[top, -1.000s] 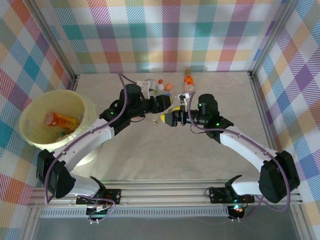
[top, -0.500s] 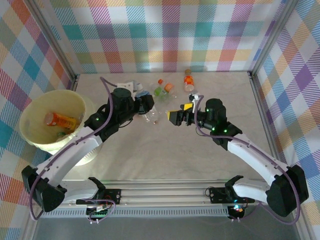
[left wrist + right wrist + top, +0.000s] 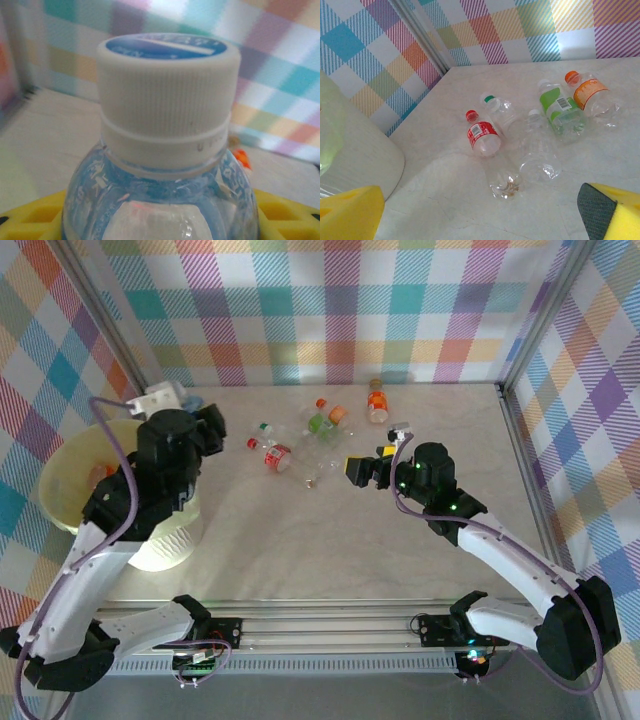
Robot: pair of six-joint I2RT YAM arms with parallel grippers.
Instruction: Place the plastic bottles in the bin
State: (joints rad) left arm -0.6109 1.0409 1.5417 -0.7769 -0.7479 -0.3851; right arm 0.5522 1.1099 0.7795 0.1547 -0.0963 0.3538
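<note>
Bench (image 3: 330,540) from above carries a scatter of plastic bottles (image 3: 272,455) lying on their sides, just ahead and to the left of the right jaws, which stand wide open with nothing between them. An orange bottle (image 3: 377,400) lies beyond those jaws, near the back wall. The left jaws hang above the far rim of the bin (image 3: 55,468), which stands at the bench's left edge, well apart from the right jaws. From the left wrist, the left jaws grip a clear bottle (image 3: 160,205), with yellow pads (image 3: 30,217) against both sides below its shoulder. Its white ribbed cap (image 3: 167,95), blue on top, points away from the jaws. From the right wrist, the yellow fingertips (image 3: 350,212) sit in the two lower corners, far apart and empty. Ahead of them lie a red-labelled bottle (image 3: 482,135), a green-capped bottle (image 3: 497,107), a green-labelled bottle (image 3: 560,107), an orange-labelled bottle (image 3: 587,92) and a crumpled bare one (image 3: 535,160). The bin's pale wall (image 3: 365,155) rises to their left.
</note>
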